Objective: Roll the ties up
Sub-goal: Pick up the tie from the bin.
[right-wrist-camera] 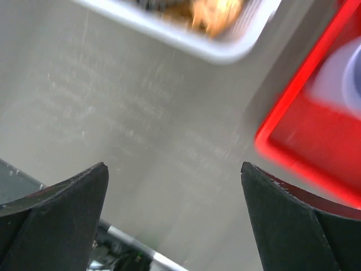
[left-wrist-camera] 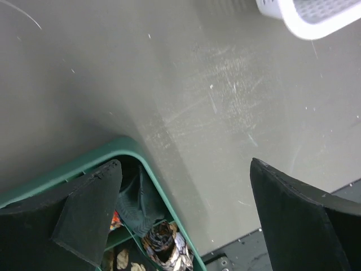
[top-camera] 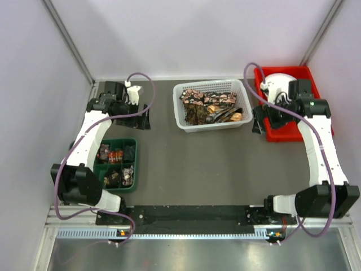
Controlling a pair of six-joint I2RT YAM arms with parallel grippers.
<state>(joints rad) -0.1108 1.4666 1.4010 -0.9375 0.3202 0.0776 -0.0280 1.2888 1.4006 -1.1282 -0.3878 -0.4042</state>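
1. The right gripper stands wide open. Its two black fingers are far apart, only the grey table top shows between them, and it holds nothing.
2. The left gripper is also fully open and empty. A dark green plastic compartment tray lies just below its fingers, with small rolled ties sitting inside.
3. The loose patterned ties lie as a heap in the white plastic mesh basket. This basket is just beside the right gripper, on its left side. From the left gripper it lies to the right, with a strip of bare table between. I judge the right arm to be the nearer one.
4. The long side of the basket runs from one gripper toward the other. The ties in it are crumpled together, so the direction of any single tie cannot be read.
5. The right wrist view is blurred. It shows only a basket corner with some orange cloth and the edge of a red plastic tray. Where a tie end lies I cannot tell.
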